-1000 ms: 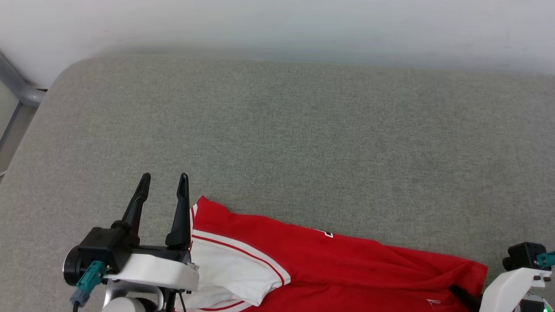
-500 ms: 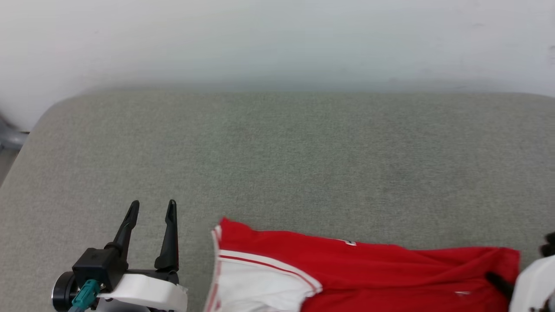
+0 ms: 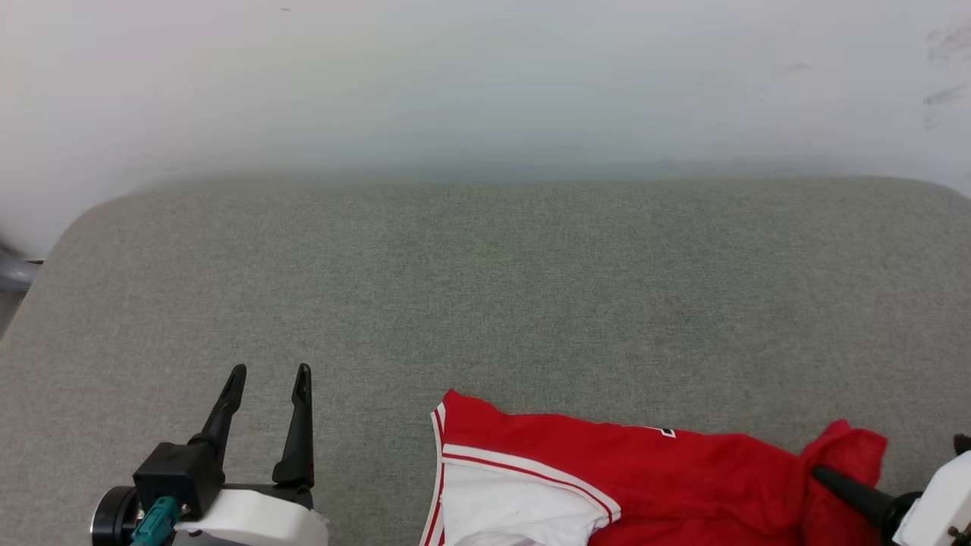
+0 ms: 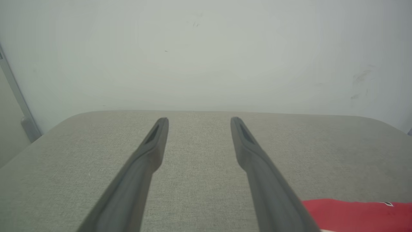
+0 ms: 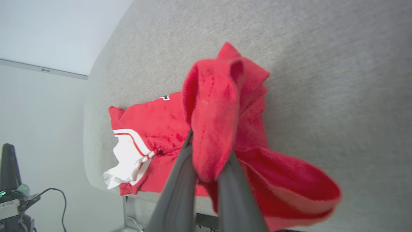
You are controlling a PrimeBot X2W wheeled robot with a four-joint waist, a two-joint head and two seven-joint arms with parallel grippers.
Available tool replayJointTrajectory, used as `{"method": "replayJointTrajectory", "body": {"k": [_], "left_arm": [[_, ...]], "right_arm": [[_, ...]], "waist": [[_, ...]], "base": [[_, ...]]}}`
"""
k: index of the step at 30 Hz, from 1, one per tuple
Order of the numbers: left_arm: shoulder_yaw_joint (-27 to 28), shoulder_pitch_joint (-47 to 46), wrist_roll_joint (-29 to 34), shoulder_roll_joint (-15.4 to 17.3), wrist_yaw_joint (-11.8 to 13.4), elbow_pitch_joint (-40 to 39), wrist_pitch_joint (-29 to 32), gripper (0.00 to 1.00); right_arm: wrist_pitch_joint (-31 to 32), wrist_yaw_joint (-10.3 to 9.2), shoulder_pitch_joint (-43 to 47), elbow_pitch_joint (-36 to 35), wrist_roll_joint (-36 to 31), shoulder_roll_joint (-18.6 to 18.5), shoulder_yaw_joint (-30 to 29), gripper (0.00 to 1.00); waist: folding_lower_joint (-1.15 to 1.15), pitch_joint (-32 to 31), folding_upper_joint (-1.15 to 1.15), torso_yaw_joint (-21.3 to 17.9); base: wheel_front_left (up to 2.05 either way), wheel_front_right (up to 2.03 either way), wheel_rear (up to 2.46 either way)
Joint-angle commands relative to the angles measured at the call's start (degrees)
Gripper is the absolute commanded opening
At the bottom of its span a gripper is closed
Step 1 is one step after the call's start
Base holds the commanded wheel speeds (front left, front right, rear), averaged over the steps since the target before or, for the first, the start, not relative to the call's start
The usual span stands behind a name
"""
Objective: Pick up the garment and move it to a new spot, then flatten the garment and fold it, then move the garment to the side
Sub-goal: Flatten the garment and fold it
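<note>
Two grippers above the grey cushion point(image 3: 531, 288): left gripper point(image 3: 271, 371) spread wide and empty, apart from the garment point(image 3: 683, 470); right gripper point(image 5: 208, 161) pinched on its bunched red edge, remainder lying at the cushion's near edge.

The garment point(image 3: 683, 470) ran off the head view's bottom edge, so its lower part went unseen. Of its lettering point(image 3: 667, 432) a tiny black-and-white scrap peeked out, too small to read. The right gripper point(image 3: 827, 478) was cut by the lower right corner, one dark finger visible with its tip buried in bunched red cloth. In the right wrist view the tips of both fingers point(image 5: 178, 193) lay hidden under that bunch, and the hanging fold at the lower right was blurred. A dark upright shape point(image 5: 8, 161), cut by that view's left edge, was a finger of the left gripper. In the left wrist view the garment was a red sliver at the bottom right corner, partly behind a finger point(image 4: 270, 180) of the left gripper point(image 4: 199, 120).
</note>
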Motion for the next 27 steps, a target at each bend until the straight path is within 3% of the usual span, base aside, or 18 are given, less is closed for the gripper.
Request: {"method": "replayJointTrajectory", "body": {"k": [1, 9, 13, 18, 19, 23, 27], "left_arm": [[-0.2, -0.2, 0.1, 0.3, 0.1, -0.2, 0.0, 1.00], [-0.9, -1.8, 0.2, 0.0, -0.4, -0.3, 0.5, 1.00], [-1.9, -3.4, 0.3, -0.5, -1.0, -0.1, 0.7, 1.00], [-2.6, -5.5, 0.4, -1.4, -1.6, 0.4, 0.3, 1.00], [-2.7, -6.3, 0.3, -1.9, -1.9, 1.0, 0.0, 1.00], [-3.0, -7.4, 0.2, -2.8, -2.3, 1.6, -0.5, 1.00], [-3.2, -8.3, 0.2, -3.4, -2.8, 2.5, -1.0, 1.00]], "right_arm": [[1.2, -0.05, -0.3, -0.9, 2.2, 1.3, 0.2, 0.00], [5.4, -0.04, -1.1, -0.4, 19.6, 4.8, 4.3, 0.00], [1.4, -0.04, -1.1, 1.8, 28.6, 4.7, 10.9, 0.00], [-4.7, -0.04, -2.0, 3.7, 34.6, 4.7, 21.1, 0.00], [-8.1, -0.04, -3.4, 4.4, 37.8, 4.7, 27.6, 0.00], [-11.5, -0.04, -5.1, 5.4, 39.2, 4.7, 34.3, 0.00], [-15.5, -0.04, -6.6, 7.4, 36.6, 4.7, 36.9, 0.00]], "waist": [[0.00, 0.1, 0.00, 0.2], [0.00, 0.9, 0.00, 2.4], [0.00, 1.8, 0.00, 4.3], [0.00, 3.3, 0.00, 6.7], [0.00, 4.3, 0.00, 7.7], [0.00, 5.7, 0.00, 9.0], [0.00, 7.3, 0.00, 9.9]], "base": [[0.00, 0.00, 0.00], [0.00, 0.00, 0.00], [0.00, 0.00, 0.00], [0.00, 0.00, 0.00], [0.00, 0.00, 0.00], [0.00, 0.00, 0.00], [0.00, 0.00, 0.00]]}}
